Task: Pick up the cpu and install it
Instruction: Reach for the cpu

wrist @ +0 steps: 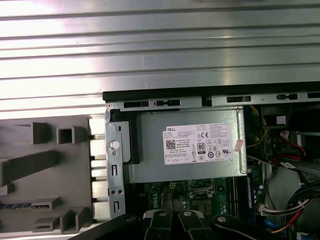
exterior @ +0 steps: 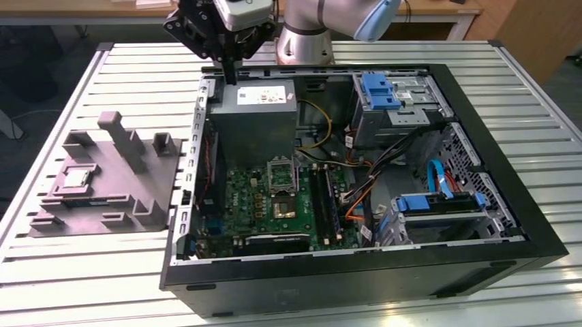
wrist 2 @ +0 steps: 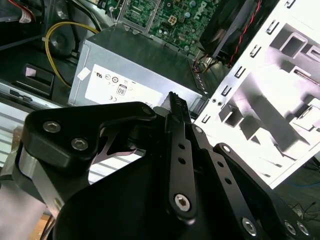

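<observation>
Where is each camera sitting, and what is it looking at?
Exterior view: off the arm, high up, looking down aslant at the open computer case, the cpu on its grey holder at the exterior view's left; the arm and gripper show.
First wrist view: on the wrist, looking straight down at the grey box and case edge; gripper links show.
Second wrist view: on the wrist, looking along the shut fingers toward the grey box.
Shared: all three see the grey box.
</observation>
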`<state>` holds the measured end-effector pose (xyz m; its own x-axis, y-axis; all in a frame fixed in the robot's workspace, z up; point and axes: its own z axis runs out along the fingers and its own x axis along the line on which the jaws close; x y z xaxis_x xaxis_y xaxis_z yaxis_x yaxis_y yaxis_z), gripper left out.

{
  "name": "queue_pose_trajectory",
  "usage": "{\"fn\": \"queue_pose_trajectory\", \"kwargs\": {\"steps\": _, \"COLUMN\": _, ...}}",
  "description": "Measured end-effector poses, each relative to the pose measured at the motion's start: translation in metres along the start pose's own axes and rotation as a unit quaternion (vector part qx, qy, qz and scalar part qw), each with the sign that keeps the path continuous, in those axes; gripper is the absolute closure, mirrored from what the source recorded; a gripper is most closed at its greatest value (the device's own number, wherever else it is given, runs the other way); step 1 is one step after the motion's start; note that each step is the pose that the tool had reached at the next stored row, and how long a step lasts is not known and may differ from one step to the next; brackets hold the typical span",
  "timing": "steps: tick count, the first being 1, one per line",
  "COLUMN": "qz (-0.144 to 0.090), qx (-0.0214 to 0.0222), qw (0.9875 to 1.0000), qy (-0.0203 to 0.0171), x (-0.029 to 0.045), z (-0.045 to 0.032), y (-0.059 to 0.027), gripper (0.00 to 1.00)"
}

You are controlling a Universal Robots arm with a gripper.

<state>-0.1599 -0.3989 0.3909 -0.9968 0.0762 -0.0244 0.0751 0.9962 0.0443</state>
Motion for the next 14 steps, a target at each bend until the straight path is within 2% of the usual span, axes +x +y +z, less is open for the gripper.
{"fn": "queue_pose_trajectory", "kwargs": {"steps": 9, "qz": 0.000, "qx": 0.0000, "qw": 1.0000, "qy": 0.0000, "x": 0.0029, "z": 0.0002, "y": -0.0003, "gripper": 0.89}}
{"fn": "queue_pose_trajectory", "kwargs": {"steps": 14, "qz": 0.000, "qx": 0.0000, "qw": 1.0000, "qy": 0.0000, "x": 0.0080, "z": 0.0002, "y": -0.0006, "gripper": 0.89}}
